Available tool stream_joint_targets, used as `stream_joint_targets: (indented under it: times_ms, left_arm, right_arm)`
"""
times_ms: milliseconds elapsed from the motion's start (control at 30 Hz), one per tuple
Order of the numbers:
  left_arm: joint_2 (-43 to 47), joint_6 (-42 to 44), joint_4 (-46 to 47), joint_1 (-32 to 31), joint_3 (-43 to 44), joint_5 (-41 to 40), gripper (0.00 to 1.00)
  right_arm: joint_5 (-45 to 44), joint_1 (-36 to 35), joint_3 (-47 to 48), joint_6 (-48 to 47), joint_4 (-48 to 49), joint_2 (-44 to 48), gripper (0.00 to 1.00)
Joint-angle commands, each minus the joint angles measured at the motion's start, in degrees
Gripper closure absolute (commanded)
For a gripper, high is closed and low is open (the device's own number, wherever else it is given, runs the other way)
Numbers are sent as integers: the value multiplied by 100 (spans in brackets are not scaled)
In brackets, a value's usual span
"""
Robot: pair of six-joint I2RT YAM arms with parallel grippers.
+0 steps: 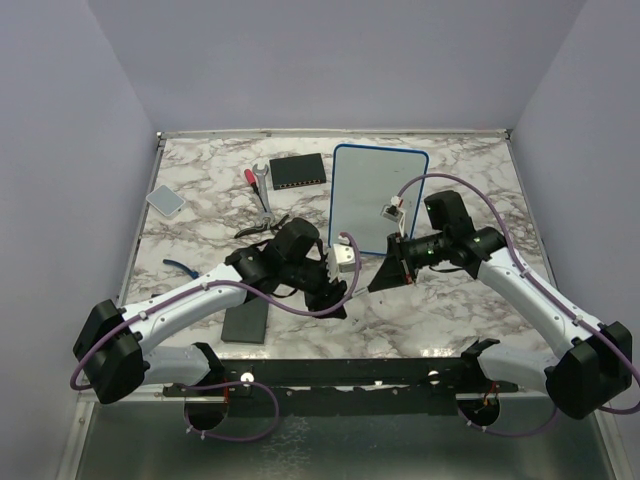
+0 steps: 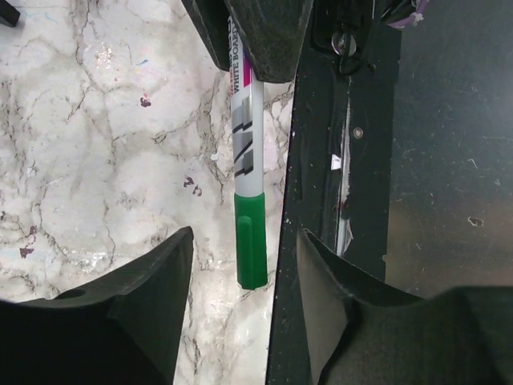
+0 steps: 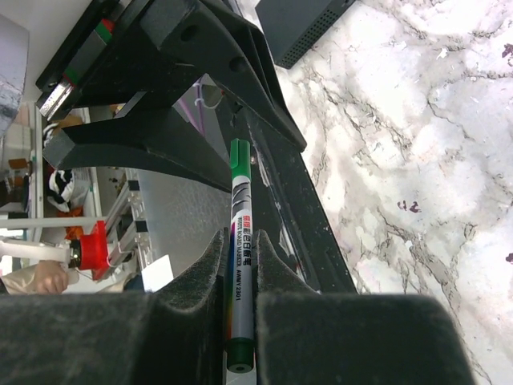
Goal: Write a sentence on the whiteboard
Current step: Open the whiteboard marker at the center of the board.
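Note:
The whiteboard (image 1: 378,200) with its blue frame stands at the back middle of the table. Its white face looks blank, and no green sentence shows on it. My right gripper (image 1: 388,276) is shut on the barrel of a grey marker (image 3: 242,241), seen between its pads in the right wrist view (image 3: 242,269). The marker's green cap (image 2: 251,241) points at my left gripper (image 2: 244,321). That gripper is open, with the cap's tip between its spread fingers and not touching them. The left gripper (image 1: 338,292) sits close in front of the right one, near the table's front.
A black box (image 1: 300,172), a wrench (image 1: 262,185), a red-handled screwdriver (image 1: 250,177) and pliers (image 1: 262,228) lie at the back left. A grey pad (image 1: 165,199) lies further left. A flat black slab (image 1: 245,325) lies near the front edge, beside the black front rail (image 2: 321,200).

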State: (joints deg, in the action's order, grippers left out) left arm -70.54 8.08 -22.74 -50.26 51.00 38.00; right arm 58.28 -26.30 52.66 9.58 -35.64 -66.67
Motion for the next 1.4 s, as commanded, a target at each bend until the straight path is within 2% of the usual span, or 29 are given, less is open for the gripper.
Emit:
stream_joint_targets:
  times_ms: [0, 167, 267, 300, 367, 433, 467, 767, 867, 1000, 1367]
  left_arm:
    - [135, -44, 258, 14, 33, -7, 44]
    - [128, -193, 500, 16, 16, 63, 45]
    - [99, -301, 664, 14, 32, 106, 50]
    - [89, -313, 688, 16, 40, 129, 55]
    - [76, -302, 713, 18, 19, 170, 73]
    - [80, -291, 712, 13, -36, 156, 96]
    - [107, -289, 712, 16, -76, 115, 100]
    - [531, -181, 695, 14, -407, -230, 100]
    - [612, -139, 650, 16, -439, -309, 100]
    - [709, -50, 567, 11, -440, -344, 100]
    - [1008, 142, 496, 14, -568, -826, 100]
  right_arm:
    - [218, -49, -8, 108, 198, 103, 100]
    - [255, -50, -53, 113, 227, 85, 100]
    - [299, -47, -97, 152, 313, 90, 100]
    - [312, -50, -99, 153, 320, 81, 100]
    - [293, -43, -91, 140, 299, 69, 100]
    - [258, -43, -73, 124, 305, 95, 100]
    - [206, -48, -65, 129, 330, 124, 100]
    - [-798, -37, 197, -378, 183, 1003, 100]
    - [-1015, -7, 411, -658, -222, 1058, 100]
    - [-942, 37, 688, -1074, -843, 890, 100]
    - [-1063, 74, 1494, -1432, -1628, 861, 100]
